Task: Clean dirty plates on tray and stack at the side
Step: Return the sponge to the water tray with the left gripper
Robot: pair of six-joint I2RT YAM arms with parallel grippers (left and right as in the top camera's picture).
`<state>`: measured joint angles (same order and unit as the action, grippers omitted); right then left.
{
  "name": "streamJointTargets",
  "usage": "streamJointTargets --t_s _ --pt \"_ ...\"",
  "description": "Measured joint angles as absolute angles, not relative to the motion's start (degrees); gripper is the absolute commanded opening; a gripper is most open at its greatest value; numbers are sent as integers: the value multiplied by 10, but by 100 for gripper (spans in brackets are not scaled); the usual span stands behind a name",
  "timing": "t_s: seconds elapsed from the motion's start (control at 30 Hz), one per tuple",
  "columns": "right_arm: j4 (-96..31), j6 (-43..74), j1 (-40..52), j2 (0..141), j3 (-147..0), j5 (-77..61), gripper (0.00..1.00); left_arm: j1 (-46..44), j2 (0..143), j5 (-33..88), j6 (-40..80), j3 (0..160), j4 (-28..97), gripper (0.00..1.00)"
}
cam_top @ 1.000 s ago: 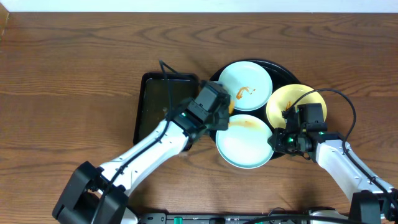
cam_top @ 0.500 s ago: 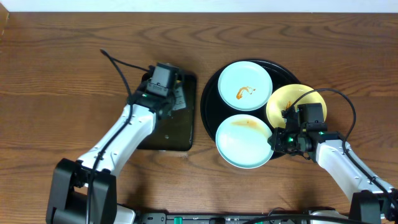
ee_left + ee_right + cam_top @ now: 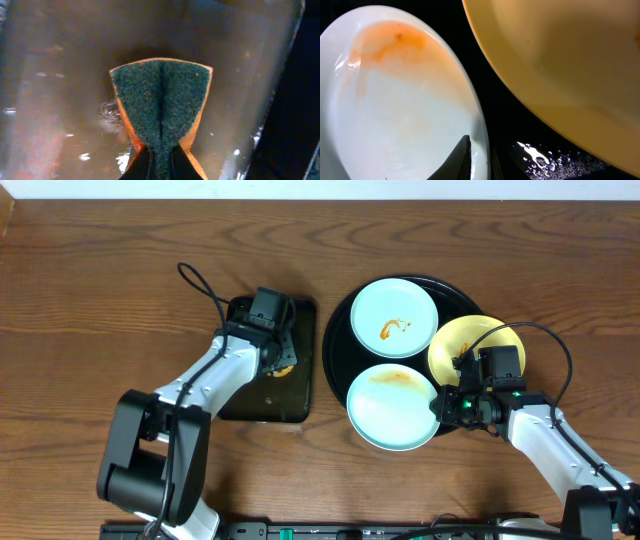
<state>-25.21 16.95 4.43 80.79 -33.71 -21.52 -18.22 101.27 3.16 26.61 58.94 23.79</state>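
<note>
The tray (image 3: 336, 345) sits right of centre on the bench (image 3: 100, 300) and carries all three plates. The far plate (image 3: 395, 305), mint green, lies at the tray's back with an orange squiggle (image 3: 393, 329) on its face. The near plate (image 3: 392, 415), also mint, lies in front of it, hanging over the tray's front rim, with a faint orange smear (image 3: 395, 377) across its far part. The yellow plate (image 3: 462, 340) sits at the tray's right edge, sticking out past the rim, with the right arm crossing over its near side.

The right gripper (image 3: 447, 404) is at the right rim of the near plate, in the gap between it and the yellow plate. The right wrist view shows one finger (image 3: 462, 156) lying on the plate's upper face at the rim. The other finger is hidden, and the gripper looks closed on that rim.

Left of the tray, just beside it, stands the basin (image 3: 300, 395). The left gripper (image 3: 156, 162) is inside it, closed on the sponge (image 3: 160, 107), which is pinched into a fold, green side out and orange edges showing. The sponge hangs over the basin's glistening floor.
</note>
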Motion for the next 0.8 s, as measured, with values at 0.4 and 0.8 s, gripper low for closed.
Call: streamJointTargets --t_s 0.4,0.8 --pt "-252 170 44 808 -337 -217 11 -217 1014 76 265 589 209 8" --pt "-252 170 44 808 -337 -217 11 -245 1014 77 252 588 183 8"
